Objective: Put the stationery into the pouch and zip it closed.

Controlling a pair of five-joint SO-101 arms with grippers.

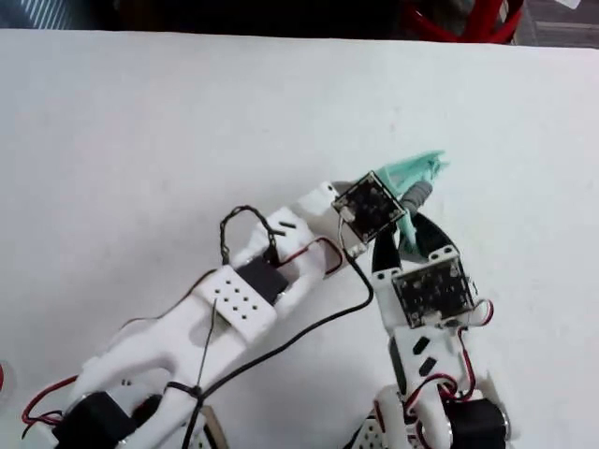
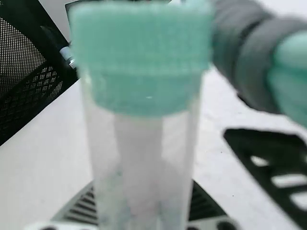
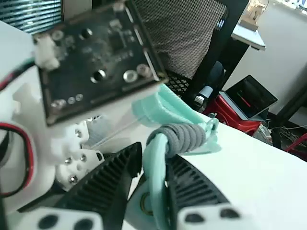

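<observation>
The pouch (image 1: 418, 170) has a mint green top band and clear walls, and it is held up off the white table (image 1: 140, 140). My left gripper (image 1: 391, 185) sits under its camera board, shut on the pouch (image 2: 144, 72). A pale, blurred shape (image 2: 139, 167) shows through the clear wall. A grey coiled cord (image 3: 177, 136) wraps a mint strap of the pouch. My right gripper (image 3: 154, 165) is shut on that strap, which runs between its black fingers (image 3: 117, 175). In the high view the right gripper (image 1: 409, 234) is just below the pouch.
The two arms crowd together at the table's front right, with the left arm's camera board (image 3: 96, 57) right beside the right gripper. A black wire (image 1: 309, 332) loops across between them. Black mesh chairs (image 2: 29, 86) and a red object (image 1: 459, 23) stand beyond the far edge.
</observation>
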